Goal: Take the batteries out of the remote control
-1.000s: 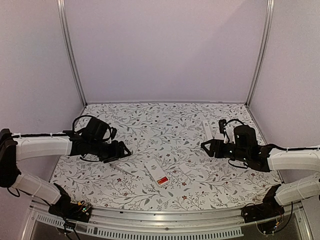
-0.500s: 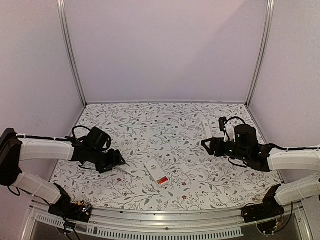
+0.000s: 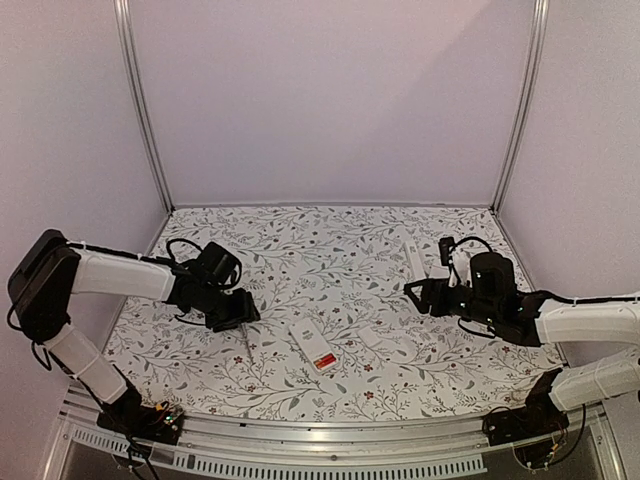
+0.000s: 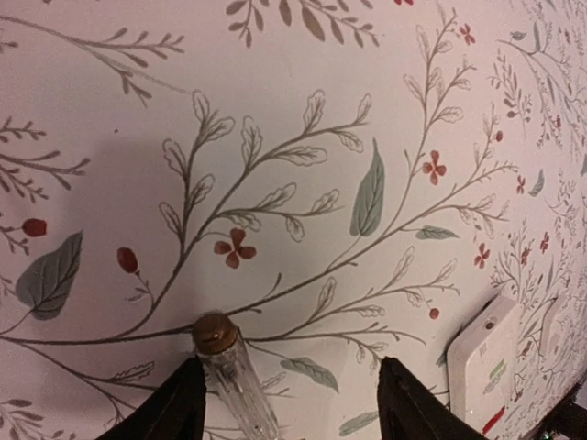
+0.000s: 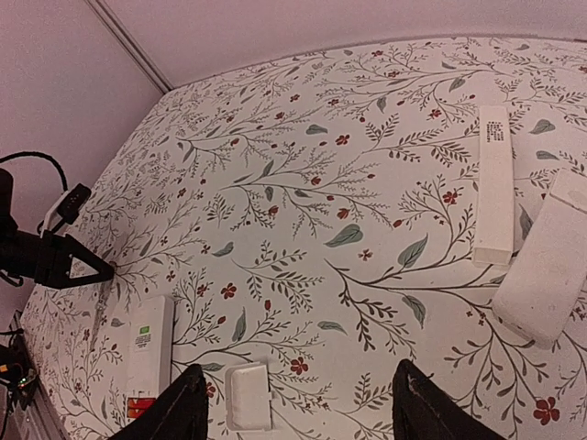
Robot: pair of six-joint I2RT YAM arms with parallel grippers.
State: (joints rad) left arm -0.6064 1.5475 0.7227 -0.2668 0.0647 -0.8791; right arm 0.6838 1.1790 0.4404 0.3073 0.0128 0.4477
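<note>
**Both claws released; a red battery sits in the remote**

The left arm reaches out from the table's left side, elbow raised, forearm angled down so the left claw (image 3: 238,318) hangs low over the floral table (image 3: 330,235). Its fingers (image 4: 179,408) are spread wide and grip nothing. A clear rod (image 4: 229,367) with a brass-coloured cap lies on the cloth between them, close against one finger.

The remote (image 3: 314,349) lies just beyond the left claw, toward the right arm. A red battery (image 3: 325,360) shows in its open near end. It carries a small green label, too small to read.

The right arm stretches in low from the right, its wrist roughly level. The right claw (image 3: 410,292) is raised off the cloth with its jaws wide apart and empty. In its wrist view a small white cover (image 5: 248,396) lies below and ahead of its fingers (image 5: 183,408), with the remote beside it. Further out lies a long white remote (image 5: 493,183) with dark print at its far end, illegible. A white block (image 5: 541,266) sits next to it.
</note>
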